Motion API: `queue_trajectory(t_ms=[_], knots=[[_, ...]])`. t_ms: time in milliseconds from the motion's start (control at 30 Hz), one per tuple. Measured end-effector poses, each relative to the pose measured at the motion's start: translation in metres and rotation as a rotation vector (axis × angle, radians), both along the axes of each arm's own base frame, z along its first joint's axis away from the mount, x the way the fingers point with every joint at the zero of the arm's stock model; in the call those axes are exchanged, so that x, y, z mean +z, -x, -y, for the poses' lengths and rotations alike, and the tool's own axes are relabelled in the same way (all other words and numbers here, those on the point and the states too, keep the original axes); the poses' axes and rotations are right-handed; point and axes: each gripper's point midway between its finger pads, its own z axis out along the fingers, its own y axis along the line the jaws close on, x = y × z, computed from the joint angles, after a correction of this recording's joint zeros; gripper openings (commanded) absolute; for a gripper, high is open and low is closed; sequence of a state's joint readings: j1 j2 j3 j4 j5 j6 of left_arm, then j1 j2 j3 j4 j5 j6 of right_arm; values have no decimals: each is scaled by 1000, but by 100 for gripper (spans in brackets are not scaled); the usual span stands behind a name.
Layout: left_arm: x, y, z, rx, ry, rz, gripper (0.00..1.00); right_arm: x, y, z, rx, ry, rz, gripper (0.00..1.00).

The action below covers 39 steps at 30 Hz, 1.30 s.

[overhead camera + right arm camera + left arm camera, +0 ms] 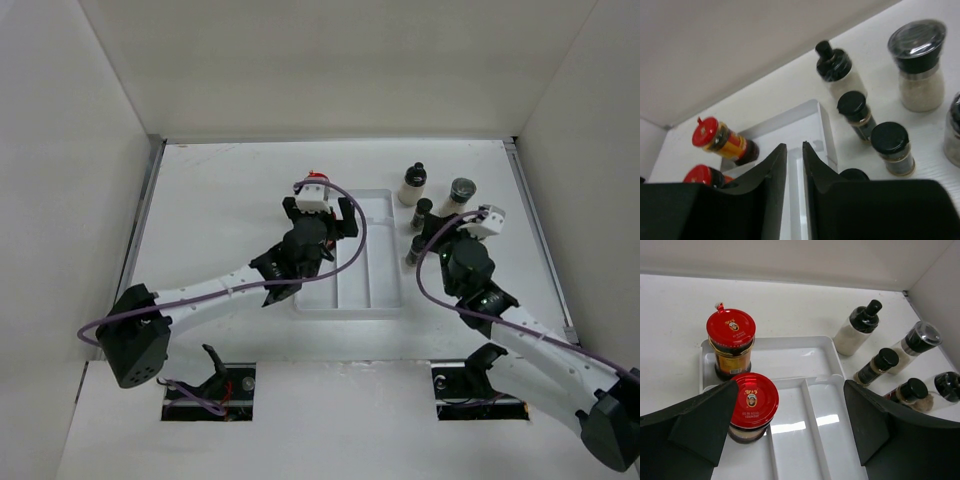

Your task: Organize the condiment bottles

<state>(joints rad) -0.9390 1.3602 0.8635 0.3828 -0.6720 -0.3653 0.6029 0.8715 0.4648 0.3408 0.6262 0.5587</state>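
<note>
Though the top view mostly hides them, our left wrist shows two red-capped bottles (731, 329) in the white tray (790, 360); left hand (790, 386) apart, right hand (795, 150) nearly together.

Red-capped bottles (731, 342) upright; dark-lidded bottles (858, 328) clustered

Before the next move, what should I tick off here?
1. Left hand open, holding nothing: ok.
2. Right hand nearly closed, nothing between its fingers: ok.
3. Rear red-capped bottle and front red-capped bottle upright inside the white tray: ok.
4. Dark-lidded bottles in the tray: not ok, they stand on the table beside it.
5. Middle tray compartment free: ok.
6. Which bottle the right hand is going for: cannot tell.
</note>
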Motion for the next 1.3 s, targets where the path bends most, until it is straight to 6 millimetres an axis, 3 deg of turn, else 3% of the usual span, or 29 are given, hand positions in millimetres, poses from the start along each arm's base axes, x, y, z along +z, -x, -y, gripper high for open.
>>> queue_trajectory(t_ms=[133,233,367,500,633,767,867,1033,1200,1300], knots=[[1,10,12,-33,-1,6,76,9,1,26,-79,-8,16,66],[-7,19,26,-70,-25,0,74,-11,-3,37,-115,38,-57,74],[-21,17,32,-82,-53,-17,73,-55,-7,33,-103,116,-198,77],[-27,11,29,-79,-58,-28,66,-91,-8,30,-90,181,-312,78],[-26,11,33,-97,-41,-28,45,-109,-14,30,-90,210,-373,77],[-32,13,33,-103,-26,-37,39,-115,-24,27,-87,223,-398,71],[-48,13,17,-83,-27,-62,39,-121,-30,23,-76,237,-415,64],[-65,8,-35,9,0,-90,42,-127,-33,19,-65,244,-434,63],[-62,5,-81,102,81,-73,45,-127,-32,18,-62,246,-433,36],[-66,4,-101,146,115,-74,48,-126,-31,17,-58,250,-433,32]])
